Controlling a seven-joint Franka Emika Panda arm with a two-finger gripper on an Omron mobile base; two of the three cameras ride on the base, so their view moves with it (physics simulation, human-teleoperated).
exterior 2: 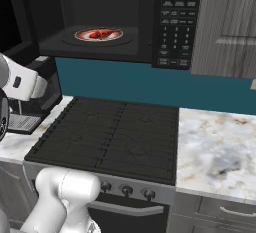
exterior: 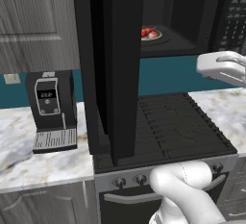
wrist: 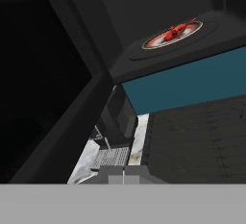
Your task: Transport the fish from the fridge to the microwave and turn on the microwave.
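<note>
Inside the wide black microwave, the small red-orange fish looks light, slippery, best pinched mid-body; end effector's opening cannot be told.

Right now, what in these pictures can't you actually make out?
- Microwave keypad: button labels too small in the right base view.
- Fish: half hidden behind the open door in the left base view.
- Coffee machine: display digits too small to read.
- Gripper: open or shut, I cannot tell.
</note>
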